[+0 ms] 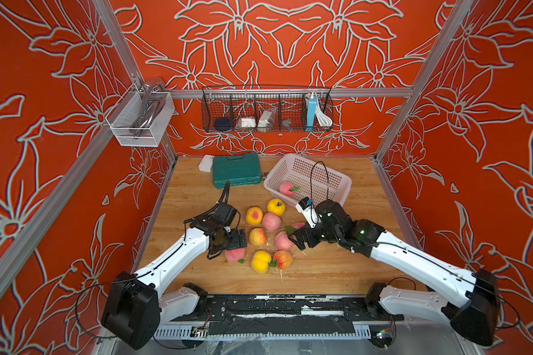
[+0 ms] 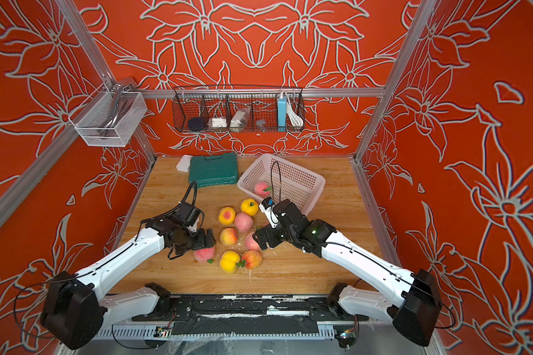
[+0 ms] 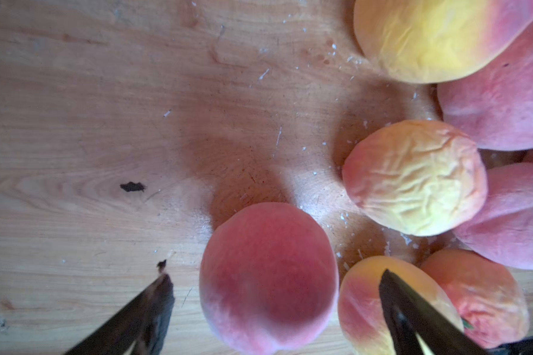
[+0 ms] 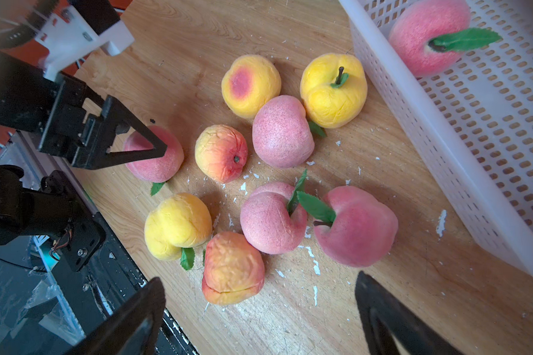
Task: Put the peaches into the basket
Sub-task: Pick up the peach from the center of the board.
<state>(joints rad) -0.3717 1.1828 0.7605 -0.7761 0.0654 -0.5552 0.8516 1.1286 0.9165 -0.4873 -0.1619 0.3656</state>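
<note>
Over the near-left edge of the fruit cluster on the wooden tabletop (image 1: pixel 336 264), my left arm stretches in from its base at the front rail with the wrist bent downward. The left gripper (image 1: pixel 240 242) hangs directly above a pink round toy peach (image 1: pixel 235 255). Its jaws are spread wide and released; the left wrist view shows one finger on each side of that fruit, gripping nothing. My right arm comes in from the front right with its elbow folded. The right gripper (image 1: pixel 296 238) points at the cluster's right side, just beside a pink leafy peach (image 1: pixel 282 241). In the right wrist view those jaws also stand fully apart and empty.

I count nine peaches loose on the wood, close together between the two grippers. Among them are a plain yellow peach with a stem (image 1: pixel 276 207), nearest the basket, and a yellow-orange peach with a red blush (image 1: pixel 254 215). One more, a pink peach with a green leaf (image 1: pixel 286 188), lies alone inside the pale pink rectangular perforated plastic basket (image 1: pixel 320 168), which sits angled at the far right of the table. Left of it a dark green plastic case (image 1: pixel 237 169) lies shut. On the back wall a black wire rack (image 1: pixel 291 106) holds small items, including a blue-and-white block (image 1: pixel 310 110) in its right-end compartment. A white mesh bin (image 1: pixel 133 133) on the left rail holds a silvery metal tool (image 1: pixel 148 98)
</note>
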